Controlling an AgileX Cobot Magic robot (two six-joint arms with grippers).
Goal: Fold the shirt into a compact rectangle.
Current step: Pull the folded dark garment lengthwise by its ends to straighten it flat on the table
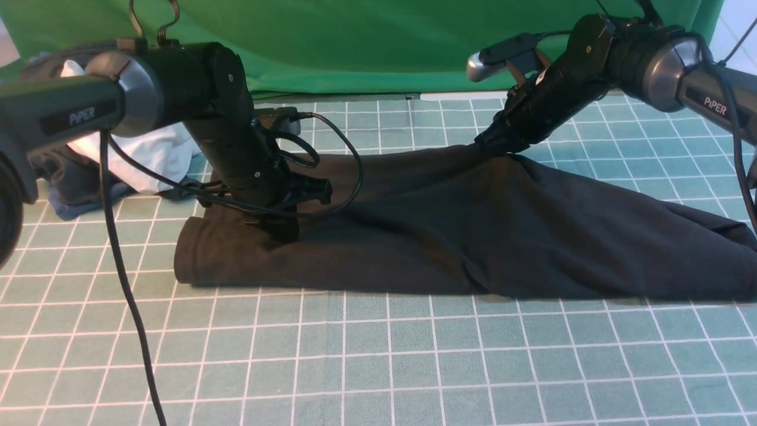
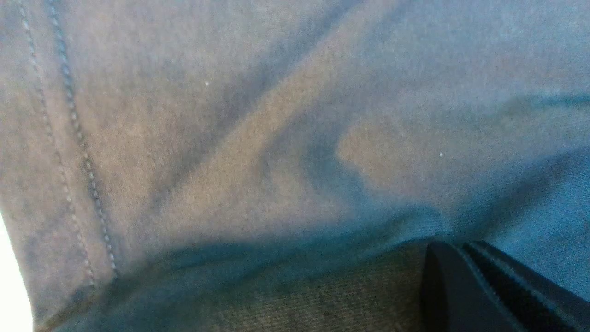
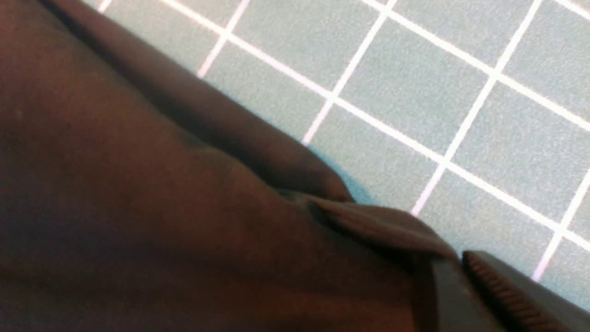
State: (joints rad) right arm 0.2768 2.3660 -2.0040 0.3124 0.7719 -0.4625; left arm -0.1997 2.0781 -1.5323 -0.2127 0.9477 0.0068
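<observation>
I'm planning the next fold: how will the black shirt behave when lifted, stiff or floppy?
Probably floppy: the shirt lies in soft folds on the mat, its far edge pinched by the right gripper. Likely light. Its matte knit may drag on the mat rather than slide.

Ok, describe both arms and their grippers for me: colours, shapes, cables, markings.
Both arms are matte black tubes with rounded silver-grey joint housings and white PIPER lettering. The left arm trails loose black cables, looping past its black left gripper. The right arm carries a silver-capped camera module and thin black wires; its right gripper is black too, with a ribbed finger pad.
</observation>
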